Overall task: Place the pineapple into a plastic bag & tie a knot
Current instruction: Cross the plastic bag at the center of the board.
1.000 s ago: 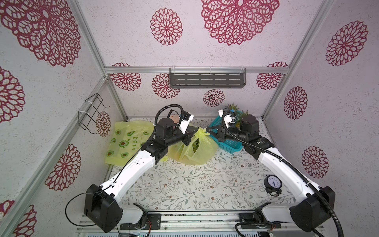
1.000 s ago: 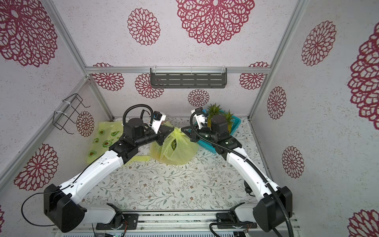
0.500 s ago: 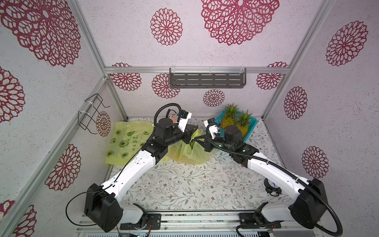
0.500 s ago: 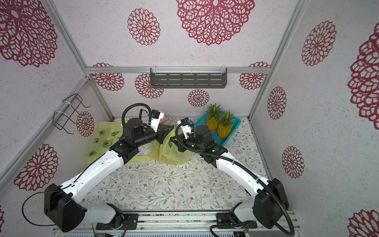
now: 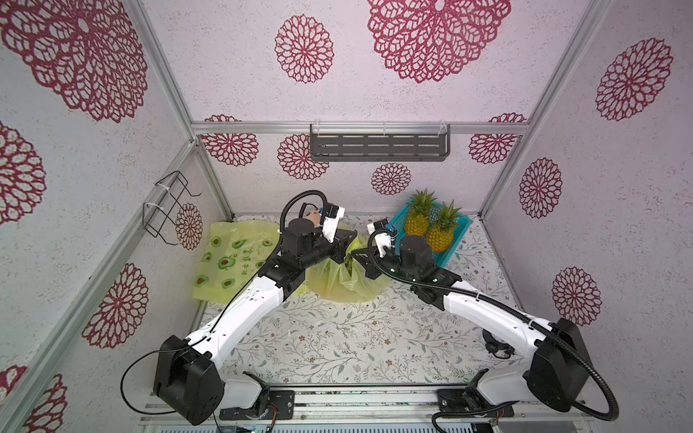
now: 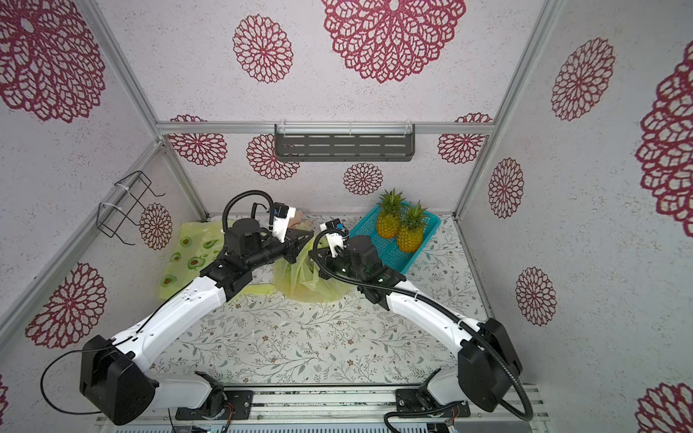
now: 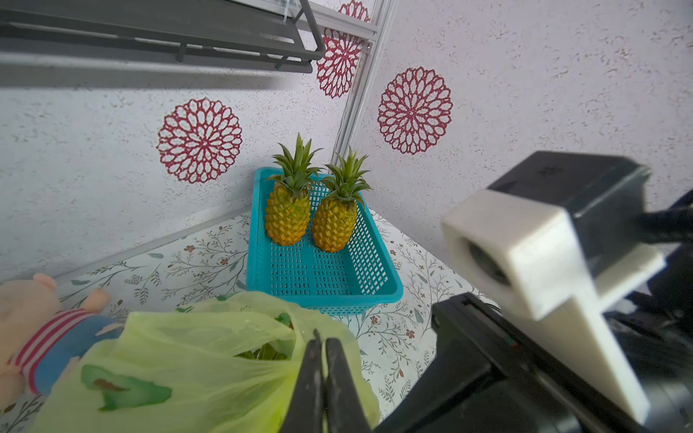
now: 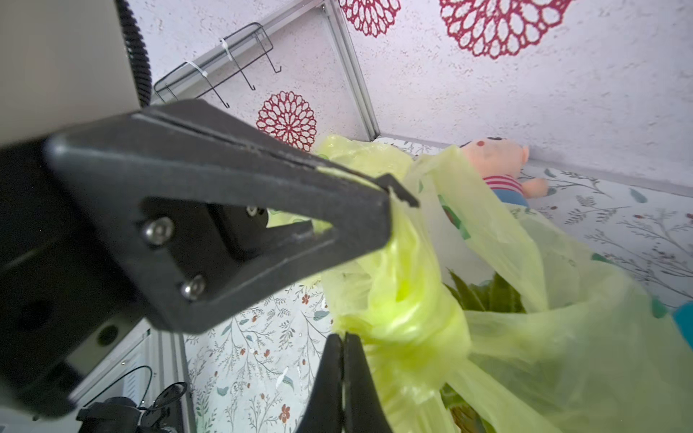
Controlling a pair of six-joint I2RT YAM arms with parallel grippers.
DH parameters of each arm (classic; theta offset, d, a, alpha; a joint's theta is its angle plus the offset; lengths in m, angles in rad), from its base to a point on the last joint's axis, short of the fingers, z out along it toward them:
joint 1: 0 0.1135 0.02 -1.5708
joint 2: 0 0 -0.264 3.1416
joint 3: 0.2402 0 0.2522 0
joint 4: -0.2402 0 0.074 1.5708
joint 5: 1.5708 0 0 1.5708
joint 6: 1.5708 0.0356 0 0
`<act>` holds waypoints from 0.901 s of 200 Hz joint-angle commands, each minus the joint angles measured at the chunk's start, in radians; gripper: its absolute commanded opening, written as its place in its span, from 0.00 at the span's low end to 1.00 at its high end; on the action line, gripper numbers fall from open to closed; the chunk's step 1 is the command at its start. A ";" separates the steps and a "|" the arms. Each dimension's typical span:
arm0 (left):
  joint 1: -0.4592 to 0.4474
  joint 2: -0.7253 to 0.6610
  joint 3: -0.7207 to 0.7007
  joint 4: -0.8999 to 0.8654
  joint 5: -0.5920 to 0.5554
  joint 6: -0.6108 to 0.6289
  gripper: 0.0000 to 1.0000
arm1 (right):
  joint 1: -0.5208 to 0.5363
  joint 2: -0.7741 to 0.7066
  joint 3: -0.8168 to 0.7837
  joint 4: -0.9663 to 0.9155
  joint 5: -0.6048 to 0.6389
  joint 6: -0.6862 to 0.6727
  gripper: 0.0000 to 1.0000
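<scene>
The plastic bag [image 5: 348, 285] is yellow-green and sits on the worktop [image 5: 337, 337], near the back and in the middle. The pineapple [image 8: 487, 296] is inside it. Only its green leaves show through the open top.

The left hand [image 7: 323, 343] is shut tight. It pinches a thin bit of the bag near the top, and the plastic is pulled flat toward its tips.

The right hand [image 8: 342, 337] is shut tight too. Its tips nip the bunched, twisted part of the bag. The two hands are very close to each other, just above the bag.

A blue-green basket [image 7: 322, 273] stands just beside the bag, in the back corner on the right arm's side. Two other pineapples [image 7: 288, 217] stand up in it, side by side at its far end.

A soft toy pig [image 8: 495, 165] lies by the back wall, behind the bag. Another bag with avocado pictures [image 5: 228, 258] lies flat on the left arm's side.
</scene>
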 commanded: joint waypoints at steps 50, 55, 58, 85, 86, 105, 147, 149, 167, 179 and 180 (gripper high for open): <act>0.011 -0.034 -0.040 -0.002 -0.005 -0.031 0.00 | -0.003 -0.095 0.075 -0.280 0.115 -0.089 0.21; 0.011 -0.035 -0.040 -0.004 -0.004 -0.031 0.00 | -0.003 -0.093 0.086 -0.300 0.120 -0.094 0.22; 0.011 -0.035 -0.040 -0.004 -0.003 -0.030 0.00 | -0.003 -0.094 0.092 -0.309 0.122 -0.097 0.22; 0.013 -0.038 -0.040 -0.010 0.003 -0.023 0.00 | -0.003 -0.093 0.133 -0.397 0.129 -0.128 0.21; 0.014 -0.038 -0.040 -0.010 0.004 -0.023 0.00 | -0.003 -0.093 0.134 -0.401 0.129 -0.130 0.21; 0.013 -0.039 -0.041 -0.014 0.006 -0.022 0.00 | -0.003 -0.087 0.158 -0.448 0.121 -0.146 0.07; 0.015 -0.042 -0.047 -0.004 0.007 -0.039 0.00 | -0.001 -0.080 0.166 -0.385 0.014 -0.069 0.00; 0.016 -0.042 -0.048 -0.003 0.007 -0.040 0.00 | -0.001 -0.081 0.162 -0.369 0.004 -0.059 0.00; 0.014 -0.044 -0.049 0.008 0.003 -0.064 0.00 | 0.000 -0.088 0.107 -0.195 -0.068 0.064 0.00; 0.016 -0.044 -0.054 0.022 -0.001 -0.080 0.00 | 0.005 -0.083 0.063 -0.060 -0.098 0.146 0.00; 0.015 -0.045 -0.054 0.023 -0.001 -0.081 0.00 | 0.005 -0.081 0.059 -0.051 -0.099 0.152 0.00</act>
